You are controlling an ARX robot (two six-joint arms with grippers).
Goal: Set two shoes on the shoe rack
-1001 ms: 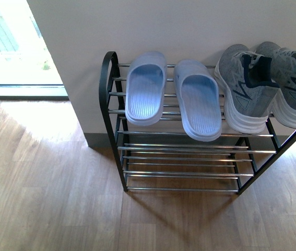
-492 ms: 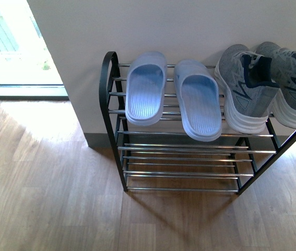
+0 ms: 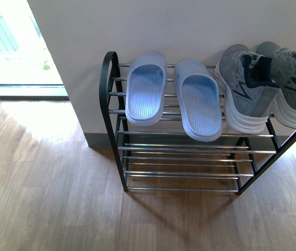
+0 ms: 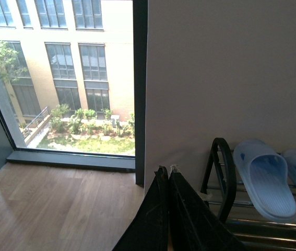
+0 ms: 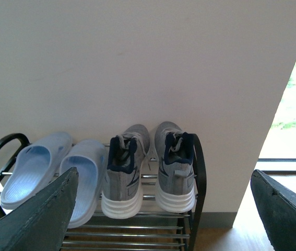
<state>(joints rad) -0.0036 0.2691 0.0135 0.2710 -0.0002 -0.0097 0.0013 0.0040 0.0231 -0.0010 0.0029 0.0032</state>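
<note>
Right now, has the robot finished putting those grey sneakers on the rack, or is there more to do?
It looks finished. Both grey knit sneakers with white soles sit side by side on the top shelf of the black-framed rack with silver rods, beside the pale blue slippers. Nothing is in hand: the left gripper is shut and empty, the right gripper open. Nothing appears left.

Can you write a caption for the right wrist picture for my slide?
Two grey sneakers sit side by side on the shoe rack's top shelf beside blue slippers, with the open right gripper empty.
</note>
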